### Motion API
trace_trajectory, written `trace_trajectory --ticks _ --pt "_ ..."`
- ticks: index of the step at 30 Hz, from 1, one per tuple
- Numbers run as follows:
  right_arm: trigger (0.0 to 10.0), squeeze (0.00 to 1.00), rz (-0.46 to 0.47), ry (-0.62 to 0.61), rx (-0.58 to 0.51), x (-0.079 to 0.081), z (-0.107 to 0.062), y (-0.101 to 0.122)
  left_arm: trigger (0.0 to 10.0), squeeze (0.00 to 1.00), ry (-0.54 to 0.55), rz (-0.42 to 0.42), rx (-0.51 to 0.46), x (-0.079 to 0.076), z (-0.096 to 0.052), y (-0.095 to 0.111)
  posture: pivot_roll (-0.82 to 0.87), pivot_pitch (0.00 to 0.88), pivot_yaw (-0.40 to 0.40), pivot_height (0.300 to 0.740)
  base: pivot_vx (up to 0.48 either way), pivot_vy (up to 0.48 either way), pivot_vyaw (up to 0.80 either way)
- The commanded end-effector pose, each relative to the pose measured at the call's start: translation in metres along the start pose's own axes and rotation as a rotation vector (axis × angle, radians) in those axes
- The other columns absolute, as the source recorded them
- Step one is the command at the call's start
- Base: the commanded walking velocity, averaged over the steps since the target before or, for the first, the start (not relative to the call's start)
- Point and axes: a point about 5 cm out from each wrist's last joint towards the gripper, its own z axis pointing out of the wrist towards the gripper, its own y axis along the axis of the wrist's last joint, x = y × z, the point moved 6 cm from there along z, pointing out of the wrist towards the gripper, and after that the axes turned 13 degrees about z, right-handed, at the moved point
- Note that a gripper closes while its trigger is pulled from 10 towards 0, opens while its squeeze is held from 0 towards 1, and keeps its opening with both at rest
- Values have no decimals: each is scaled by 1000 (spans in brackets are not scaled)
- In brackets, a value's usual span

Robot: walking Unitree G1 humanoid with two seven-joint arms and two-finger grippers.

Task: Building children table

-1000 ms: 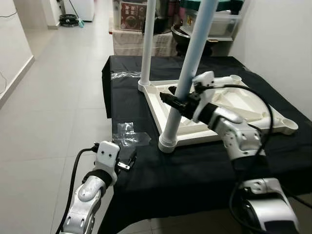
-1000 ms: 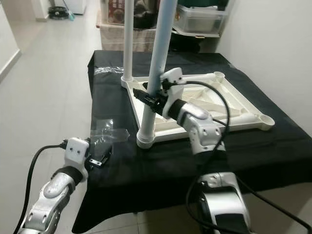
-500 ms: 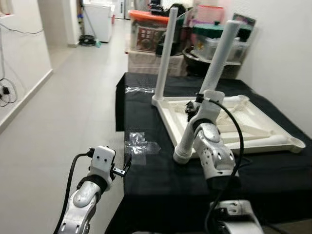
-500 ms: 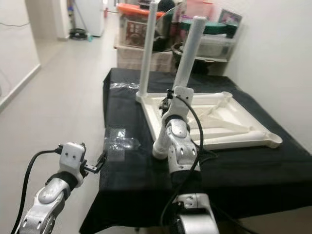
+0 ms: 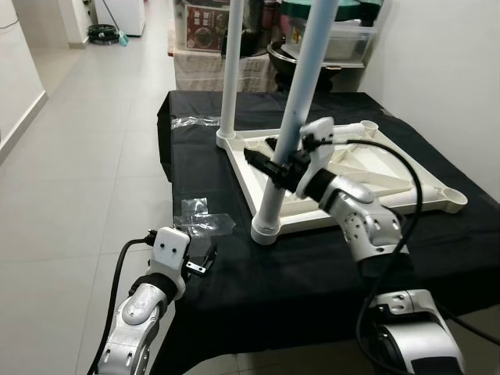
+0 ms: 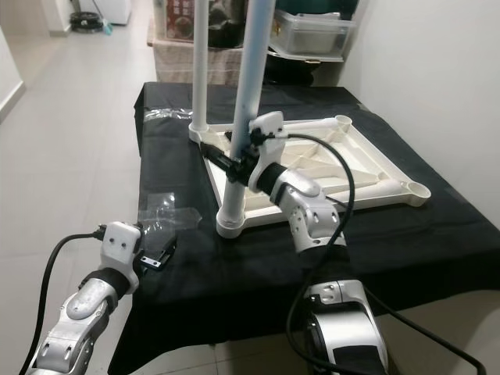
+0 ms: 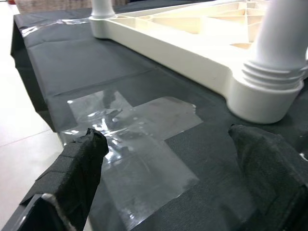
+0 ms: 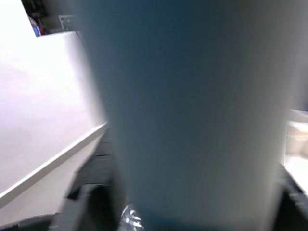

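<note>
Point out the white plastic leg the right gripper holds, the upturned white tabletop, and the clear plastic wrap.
white plastic leg (image 5: 295,98), left eye view, mid shaft.
upturned white tabletop (image 5: 391,205), left eye view, near rim.
clear plastic wrap (image 7: 144,144), left wrist view, flat middle.

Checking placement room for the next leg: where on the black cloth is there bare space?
Bare cloth runs along the near table edge, below the upturned tabletop, and at the far end behind it. The near-left corner is crowded: plastic wrap, left gripper, and the leg held by the right gripper.
</note>
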Motion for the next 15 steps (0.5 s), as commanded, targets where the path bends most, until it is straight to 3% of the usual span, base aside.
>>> trace_trajectory --ticks 1,4,5,6,8,9,10,11,12,13,14,15 --pt "0 0 18 16 90 12 13 -27 10000 0 -7 13 10 -2 0 -3 81 0 -120 740 0 0 0" --pt "0 0 27 -86 188 2 13 -58 10000 0 5 18 16 3 -3 -4 86 0 -120 740 0 0 0" --pt "0 0 27 -86 188 2 13 -58 10000 0 5 18 16 3 -3 -4 86 0 -120 740 0 0 0" --pt "0 0 -46 -362 207 -32 6 -66 10000 0 6 20 21 5 -5 -6 75 0 -115 740 0 0 0" --pt "0 0 -68 -426 205 -41 3 -66 10000 0 5 21 22 5 -6 -7 75 0 -115 740 0 0 0" --pt "0 0 -49 -666 146 -69 -13 -61 10000 0 3 21 24 4 -6 -8 68 0 -113 740 0 0 0" --pt "0 0 -49 -666 146 -69 -13 -61 10000 0 3 21 24 4 -6 -8 68 0 -113 740 0 0 0" --pt "0 0 -25 -844 84 -85 -30 -59 10000 0 0 18 25 2 -5 -8 68 0 -113 740 0 0 0" --pt "0 0 -25 -844 84 -85 -30 -59 10000 0 0 18 25 2 -5 -8 68 0 -113 740 0 0 0" --pt "0 0 0 -938 47 -88 -39 -60 10000 0 -5 16 21 -1 -3 -6 67 0 -104 740 0 0 0" --pt "8745 0 14 -955 45 -82 -38 -65 10000 0 -11 13 14 -3 -1 -4 65 0 -99 740 0 0 0" --pt "10000 0 11 -923 45 -72 -33 -66 10000 0 -15 12 10 -4 0 -2 65 0 -99 740 0 0 0"
